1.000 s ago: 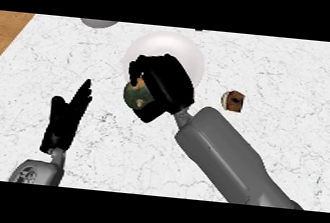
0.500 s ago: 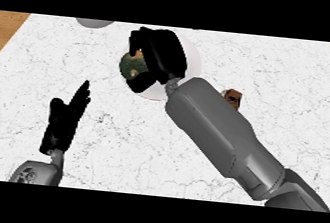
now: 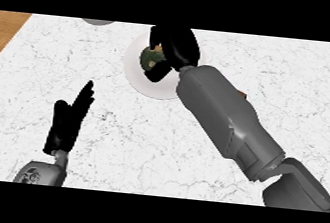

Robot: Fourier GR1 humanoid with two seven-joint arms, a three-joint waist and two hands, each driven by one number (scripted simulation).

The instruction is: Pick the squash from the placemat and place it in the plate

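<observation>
The squash [image 3: 151, 58], dark green with pale speckles, shows between the fingers of my right hand [image 3: 175, 48]. That hand is shut on the squash and sits over the white plate [image 3: 143, 79] at the far middle of the counter. Whether the squash touches the plate cannot be told. My grey right forearm [image 3: 223, 114] covers the plate's right side. My left hand [image 3: 71, 117] rests open at the lower left, fingers up. No placemat shows in the head view.
A grey round object [image 3: 97, 21] peeks in at the counter's far edge, left of the plate. A small brown object [image 3: 241, 95] is mostly hidden behind my right forearm. Wooden floor [image 3: 1, 32] borders the white marble counter [image 3: 135, 141] on both sides.
My right hand has carried the squash away from me, from the plate's near edge to over its middle. The forearm now hides the brown object. The left hand has stayed put.
</observation>
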